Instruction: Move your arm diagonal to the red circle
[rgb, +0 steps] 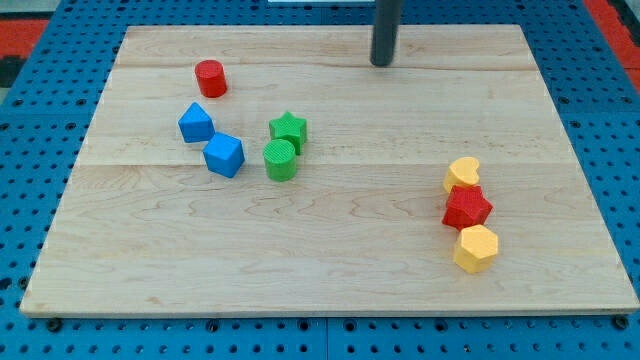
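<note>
The red circle (210, 77) is a small round block standing flat on its base on the wooden board, near the view's top left. It sits by itself, touching nothing around it.

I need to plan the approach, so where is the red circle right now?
The red circle sits near the view's top left of the board, just above the two blue blocks. My tip is well off to its right, near the top edge.
</note>
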